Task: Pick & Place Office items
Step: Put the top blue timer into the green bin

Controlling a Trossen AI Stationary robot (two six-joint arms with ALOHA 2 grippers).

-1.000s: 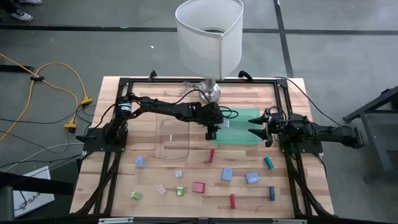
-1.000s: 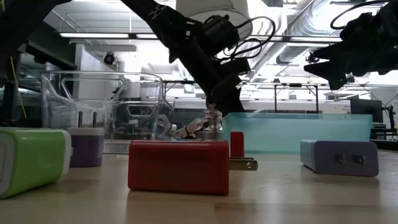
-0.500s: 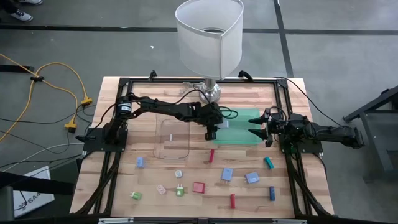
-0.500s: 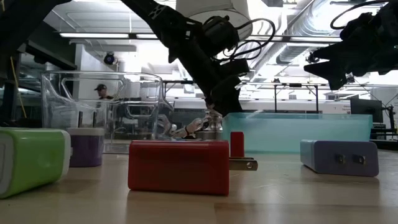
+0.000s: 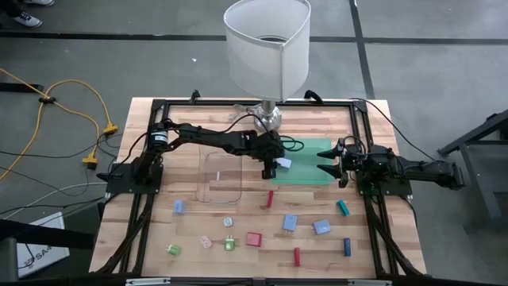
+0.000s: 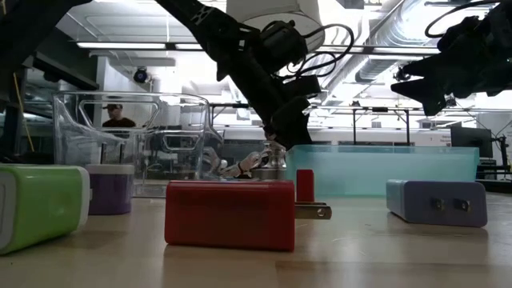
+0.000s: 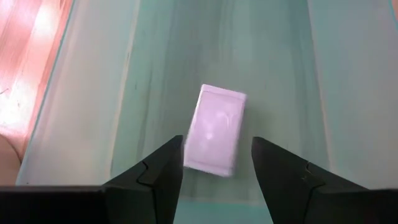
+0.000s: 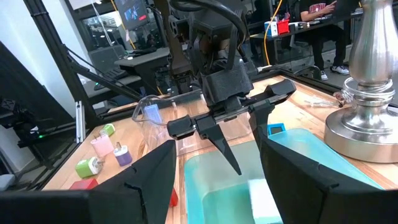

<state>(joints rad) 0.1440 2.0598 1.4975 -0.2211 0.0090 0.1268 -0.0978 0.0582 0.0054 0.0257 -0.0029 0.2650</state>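
Now the left gripper [image 7: 215, 163], jaws parted, hangs over the green tray [image 5: 311, 151] with a pale block [image 7: 216, 129] loose below; the right gripper [image 5: 328, 166], also parted, waits nearby; a sideways nudge might slide the block.

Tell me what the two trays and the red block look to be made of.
Clear tray: likely rigid glossy plastic; the room shows through its walls. Green tray: translucent teal, probably plastic; light passes its wall. Red block: opaque, matte-looking plastic shell with metal prongs, apparently a plug adapter.
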